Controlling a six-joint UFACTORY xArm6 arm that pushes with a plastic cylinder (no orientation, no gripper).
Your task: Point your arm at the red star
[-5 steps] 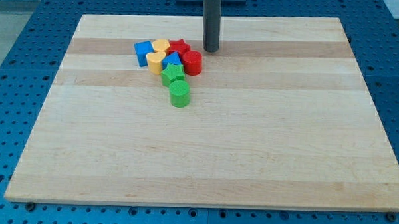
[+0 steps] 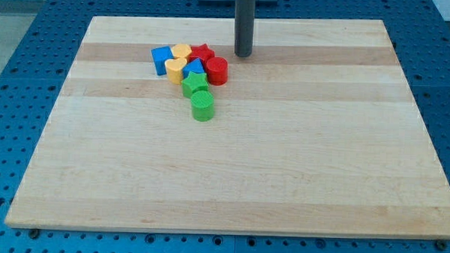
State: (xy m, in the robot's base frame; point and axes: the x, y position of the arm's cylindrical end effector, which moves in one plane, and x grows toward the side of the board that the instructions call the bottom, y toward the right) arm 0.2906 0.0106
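The small red star-shaped block (image 2: 203, 51) lies in the upper-left part of the pale wooden surface (image 2: 284, 166), at the top edge of a tight cluster of blocks. Its points are only partly visible: the side toward the view's bottom is hidden behind neighbouring blocks, so just its top face and upper arms show, in a flat, bright red.

Eight blocks can be counted, two of each colour. Red: the star and a red cylinder (image 2: 217, 70) just below and to the right of it. Yellow: a yellow hexagonal block (image 2: 181, 51) touching the star on the view's left, and a second yellow block (image 2: 175, 68) below that one, its exact shape hard to make out. Blue: a blue cube-like block (image 2: 162, 58) at the cluster's left end, and a small blue block (image 2: 195, 67) wedged in the middle, mostly hidden. Green: a green star-shaped block (image 2: 194, 83) below the centre, and a green cylinder (image 2: 202, 105) at the bottom of the cluster.

My tip (image 2: 244, 55) stands on the surface to the view's right of the red star, near it but apart, with bare wood between them. The end effector is a plain dark rod with nothing that parts, closes or clamps, and it touches no block.
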